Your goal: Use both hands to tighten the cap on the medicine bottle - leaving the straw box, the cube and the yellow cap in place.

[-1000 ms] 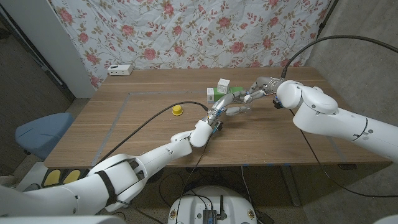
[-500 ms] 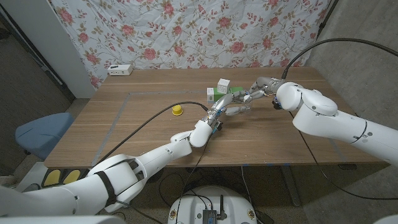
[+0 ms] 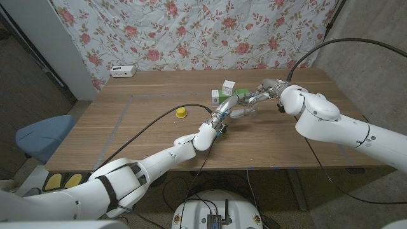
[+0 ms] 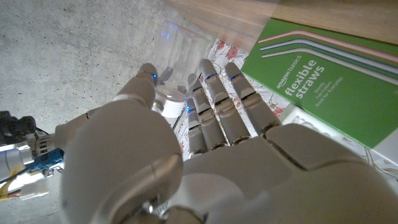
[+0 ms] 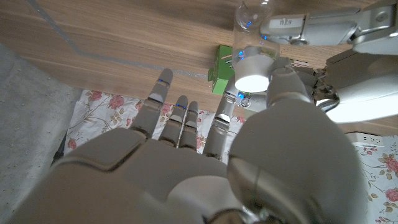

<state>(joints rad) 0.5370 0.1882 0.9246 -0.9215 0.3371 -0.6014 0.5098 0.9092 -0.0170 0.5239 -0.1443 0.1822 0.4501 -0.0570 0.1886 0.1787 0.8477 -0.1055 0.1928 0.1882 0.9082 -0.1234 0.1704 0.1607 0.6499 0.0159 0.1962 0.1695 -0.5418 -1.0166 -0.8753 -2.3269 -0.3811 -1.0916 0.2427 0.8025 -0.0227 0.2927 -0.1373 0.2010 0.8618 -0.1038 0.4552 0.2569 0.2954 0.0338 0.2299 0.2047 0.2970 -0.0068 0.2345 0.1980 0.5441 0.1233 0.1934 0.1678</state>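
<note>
Over the middle of the table my two hands meet at the clear medicine bottle. Left hand grips the bottle's body between thumb and fingers. Right hand comes in from the right; its thumb and one finger touch the white cap, the other fingers spread. Just behind the hands lies the green straw box, which also appears as the straw box in the left wrist view, with the white cube on top of it. The yellow cap sits alone to the left.
A white power strip lies at the table's far left edge by the floral curtain. A blue chair stands left of the table. Tape lines mark the tabletop. Cables trail along both arms.
Both hands stay at the bottle. The right forearm and elbow have shifted slightly to the left; the box, cube and yellow cap have not moved.
</note>
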